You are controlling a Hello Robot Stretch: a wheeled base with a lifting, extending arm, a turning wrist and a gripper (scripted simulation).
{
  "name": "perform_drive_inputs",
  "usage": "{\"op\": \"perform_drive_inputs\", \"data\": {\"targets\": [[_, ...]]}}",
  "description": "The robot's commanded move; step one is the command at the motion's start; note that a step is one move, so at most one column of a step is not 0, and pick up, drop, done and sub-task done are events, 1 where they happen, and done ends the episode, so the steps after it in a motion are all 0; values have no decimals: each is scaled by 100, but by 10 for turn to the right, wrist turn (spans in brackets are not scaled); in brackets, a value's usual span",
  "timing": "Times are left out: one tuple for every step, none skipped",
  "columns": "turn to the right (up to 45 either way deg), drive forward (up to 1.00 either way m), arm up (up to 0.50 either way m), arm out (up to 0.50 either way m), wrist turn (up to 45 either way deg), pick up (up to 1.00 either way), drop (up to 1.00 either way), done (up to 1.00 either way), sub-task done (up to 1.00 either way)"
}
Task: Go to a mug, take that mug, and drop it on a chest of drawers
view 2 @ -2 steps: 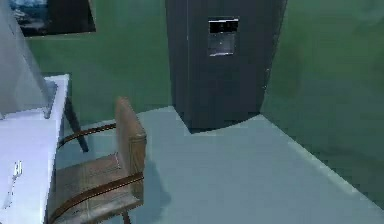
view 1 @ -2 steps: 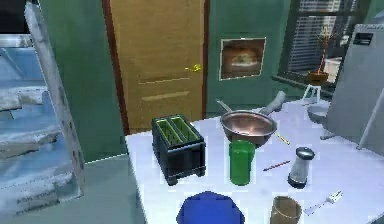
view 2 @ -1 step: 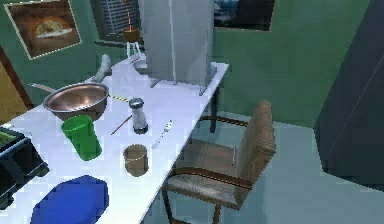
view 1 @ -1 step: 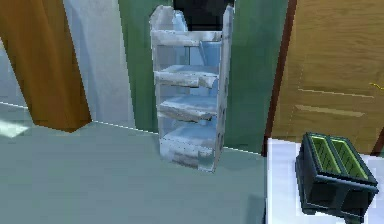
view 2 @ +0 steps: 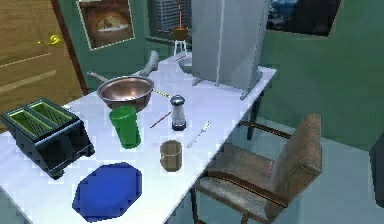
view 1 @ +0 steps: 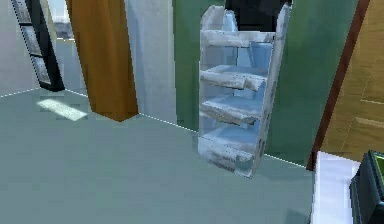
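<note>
Although it reads as little more than a squat cylinder, the brownish cup (view 2: 171,155) on the white table (view 2: 232,100) is the likeliest mug. It stands upright just in front of the shaker (view 2: 178,112), on the side nearer the table's edge. A taller green cup (view 2: 124,127) stands to the shaker's left and is the other candidate.

I judge the brownish cup to be light, rigid and smooth-walled, probably ceramic. That would make it slippery under thin fingers and liable to chip or break if dropped hard. No handle can be made out, so the safest hold is across the body, below the rim, with the cup kept upright.

A thin utensil (view 2: 198,131) lies just to the right of the shaker. A blue plate (view 2: 107,190) lies farther forward and to the left, and a chair (view 2: 265,165) stands off to the right, so the approach is crowded.

The arm's pose cannot be told, nor how the gripper stands.
</note>
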Motion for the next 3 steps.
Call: {"op": "perform_drive_inputs", "data": {"targets": [[0,0,50,0,0,0,0,0,0],[0,0,38,0,0,0,0,0,0],[0,0,0,24,0,0,0,0,0]]}}
